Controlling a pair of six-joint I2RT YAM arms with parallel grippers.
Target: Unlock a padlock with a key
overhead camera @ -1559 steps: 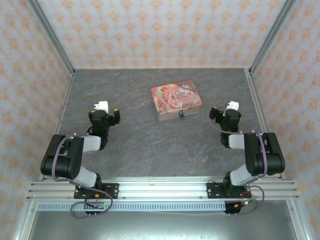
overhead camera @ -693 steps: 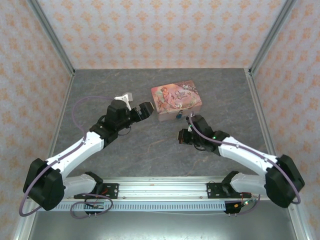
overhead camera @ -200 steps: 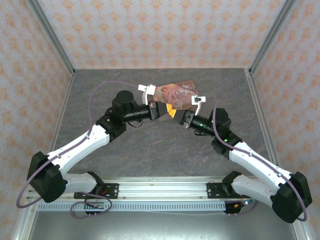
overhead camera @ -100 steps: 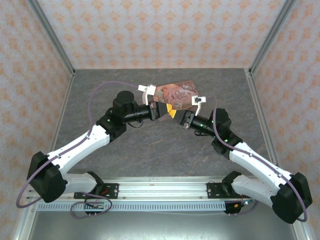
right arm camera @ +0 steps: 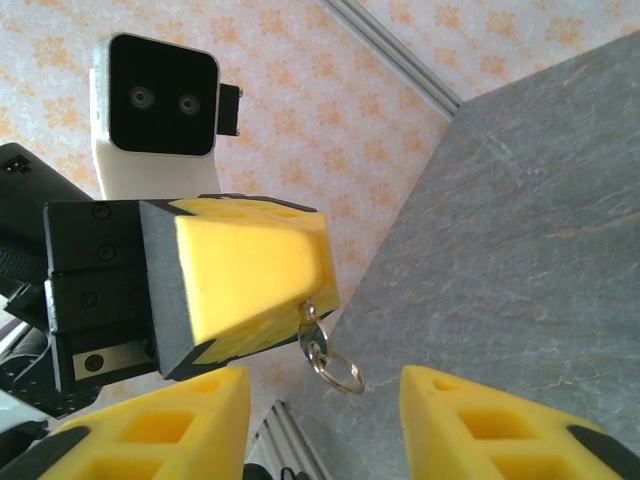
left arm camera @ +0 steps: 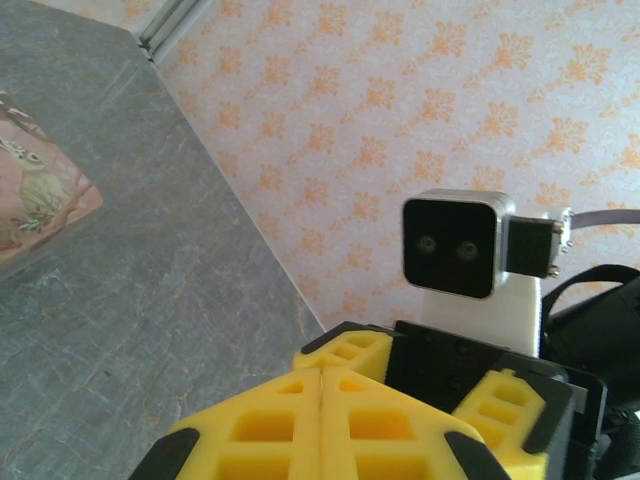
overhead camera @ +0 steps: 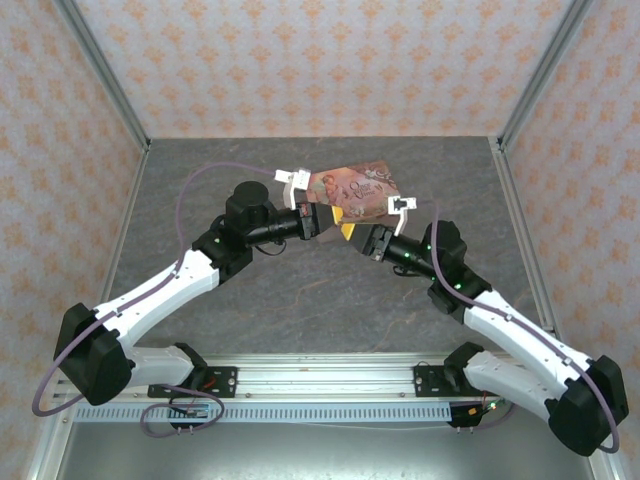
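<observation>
Left claw is pinched shut on the key, ring dangling, just off the pink tin's near edge, facing the right claw, whose fingers stand apart, likely for a handover or regrasp.

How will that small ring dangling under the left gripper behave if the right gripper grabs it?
The ring hangs loose from the key pinched in the left gripper, so it will likely swing. It looks thin, light and smooth, so it is probably slippery between the right gripper's open fingers.
</observation>
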